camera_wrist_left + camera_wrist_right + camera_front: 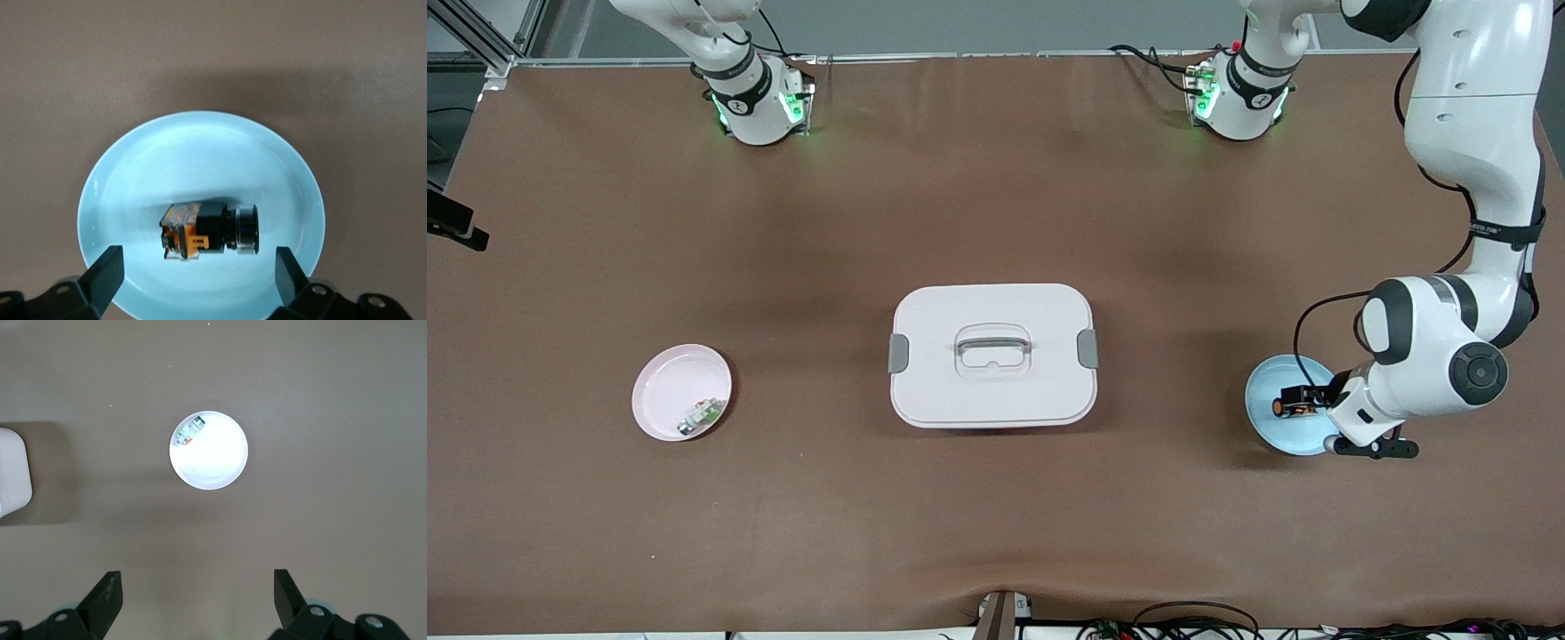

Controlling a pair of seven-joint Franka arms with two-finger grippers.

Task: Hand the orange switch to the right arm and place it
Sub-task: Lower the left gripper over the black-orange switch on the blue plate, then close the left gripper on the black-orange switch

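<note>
- The orange switch (208, 231) lies on its side in the blue plate (1267, 425), near the left arm's end of the surface and somewhat toward the edge by the front camera.
- The left pincer (197, 267) hangs low over this plate with its fingers spread wide, one on each side of the switch and not touching it. I judge it is placed so in order to close on the black body.
- The switch lies crosswise between the fingers, so a closing grip would probably press on its two ends.
- The right pincer (197, 593) is high over the surface near the right arm's end, also spread and holding nothing; this arm waits.
- Below it is the pink plate (660, 391) with a small green-white part (703, 414) in it.
- A white box (992, 354) with a closed lid stands in the middle of the surface, between the two plates.
- The handover is not yet begun, by my judgement.
</note>
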